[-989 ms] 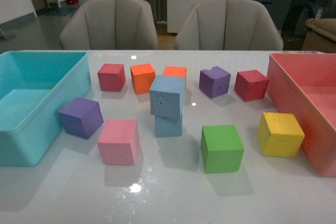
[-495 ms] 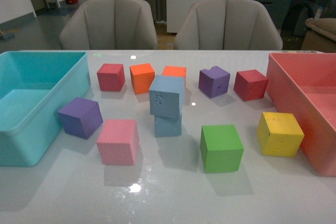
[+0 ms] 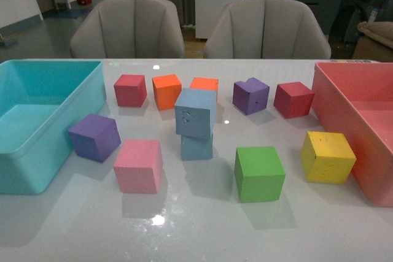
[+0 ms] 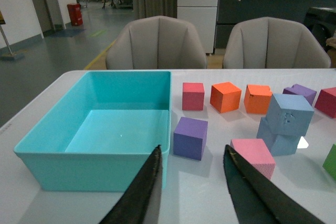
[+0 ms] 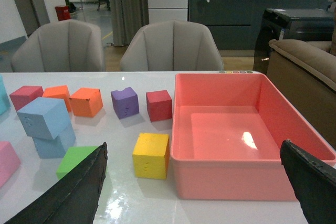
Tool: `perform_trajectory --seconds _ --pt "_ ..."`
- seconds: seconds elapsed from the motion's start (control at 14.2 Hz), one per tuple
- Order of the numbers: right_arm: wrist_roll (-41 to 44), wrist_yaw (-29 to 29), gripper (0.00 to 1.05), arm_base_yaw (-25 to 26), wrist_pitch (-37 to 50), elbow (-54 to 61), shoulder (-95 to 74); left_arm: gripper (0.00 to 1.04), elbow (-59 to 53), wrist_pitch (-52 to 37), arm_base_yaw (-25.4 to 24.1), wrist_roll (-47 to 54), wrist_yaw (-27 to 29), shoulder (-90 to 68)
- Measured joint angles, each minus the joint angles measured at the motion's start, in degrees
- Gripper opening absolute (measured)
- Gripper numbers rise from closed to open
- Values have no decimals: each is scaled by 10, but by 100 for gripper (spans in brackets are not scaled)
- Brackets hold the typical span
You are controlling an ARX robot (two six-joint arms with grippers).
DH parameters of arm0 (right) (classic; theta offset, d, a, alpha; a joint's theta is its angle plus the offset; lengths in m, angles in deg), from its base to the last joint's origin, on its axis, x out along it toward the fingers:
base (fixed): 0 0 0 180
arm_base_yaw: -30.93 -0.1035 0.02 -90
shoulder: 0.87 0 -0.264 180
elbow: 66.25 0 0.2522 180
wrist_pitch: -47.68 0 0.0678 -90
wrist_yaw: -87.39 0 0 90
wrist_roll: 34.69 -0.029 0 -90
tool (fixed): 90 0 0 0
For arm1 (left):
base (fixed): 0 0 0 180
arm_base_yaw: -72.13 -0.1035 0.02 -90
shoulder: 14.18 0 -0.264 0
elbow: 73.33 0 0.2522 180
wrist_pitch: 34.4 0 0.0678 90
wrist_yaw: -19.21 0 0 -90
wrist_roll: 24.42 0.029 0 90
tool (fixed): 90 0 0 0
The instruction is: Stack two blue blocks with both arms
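1. Two beige chairs (image 3: 128,26) stand behind a glossy white worktop (image 3: 196,225) in an open room with grey flooring.
2. Near the worktop's middle, the paler blue block (image 3: 196,112) sits on top of the darker blue block (image 3: 197,146), twisted and offset so that it overhangs the lower one; small dents show on its front face.
3. Around the stack lie a pink cube (image 3: 139,165), a purple cube (image 3: 94,137), a green cube (image 3: 259,173) and a yellow cube (image 3: 328,156).
4. Further back stands a row: a red cube (image 3: 130,90), two orange cubes (image 3: 167,91), a second purple cube (image 3: 250,96) and a dark red cube (image 3: 293,99).
5. At one end rests a turquoise bin (image 3: 37,124), at the other a pink bin (image 3: 359,121).
6. Left hand (image 4: 191,184): fingers spread, nothing between them, near the turquoise bin's wall, well apart from the stack.
7. Right hand (image 5: 202,187): fingers spread wide, holding nothing, before the pink bin.
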State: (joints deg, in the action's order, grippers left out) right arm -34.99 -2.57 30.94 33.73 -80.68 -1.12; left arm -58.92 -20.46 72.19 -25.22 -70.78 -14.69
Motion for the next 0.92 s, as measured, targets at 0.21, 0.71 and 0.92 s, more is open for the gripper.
perform_trajectory --seconds 0.21,0.71,0.92 --pt "0 0 98 0 0 0 0 72 0 0 0 0 0 0" --pt "0 0 98 0 0 0 0 98 0 0 0 0 0 0" --pt "0 0 98 0 0 0 0 98 0 0 0 0 0 0"
